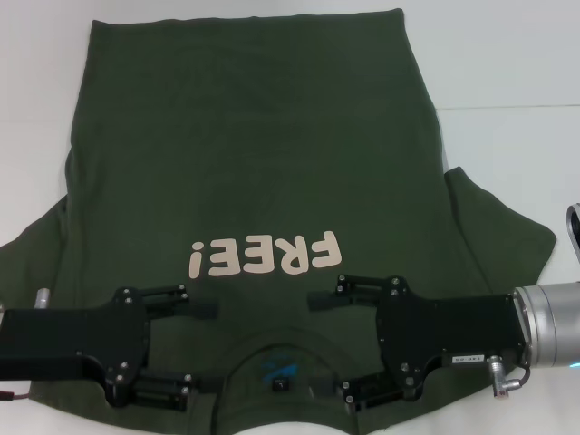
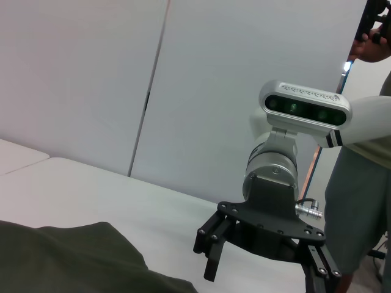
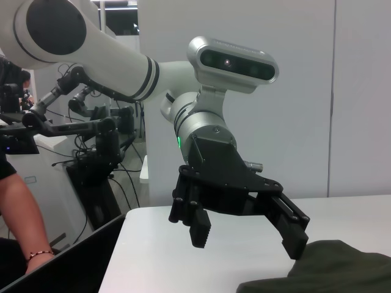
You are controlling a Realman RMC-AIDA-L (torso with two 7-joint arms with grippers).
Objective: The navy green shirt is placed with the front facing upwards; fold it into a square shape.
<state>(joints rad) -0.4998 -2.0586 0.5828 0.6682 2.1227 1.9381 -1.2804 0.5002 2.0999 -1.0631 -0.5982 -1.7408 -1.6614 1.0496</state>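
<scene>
On navy green shirt (image 1: 254,163): "FREE!"

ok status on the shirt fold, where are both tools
Left tool open, right tool open, both over the collar end. Shirt flat on the table, front up, not folded. Nothing in the way.

A white table (image 1: 507,72) fills the head view's background, with a thin seam running across its upper right. In the left wrist view, pale wall panels (image 2: 214,91) cover most of the frame, split by a dark vertical gap at centre left; a person in an olive top (image 2: 366,183) stands at the right edge. In the right wrist view, a bare forearm with a thin bracelet (image 3: 24,226) shows at lower left, and dark equipment with cables (image 3: 91,146) stands behind it.
</scene>
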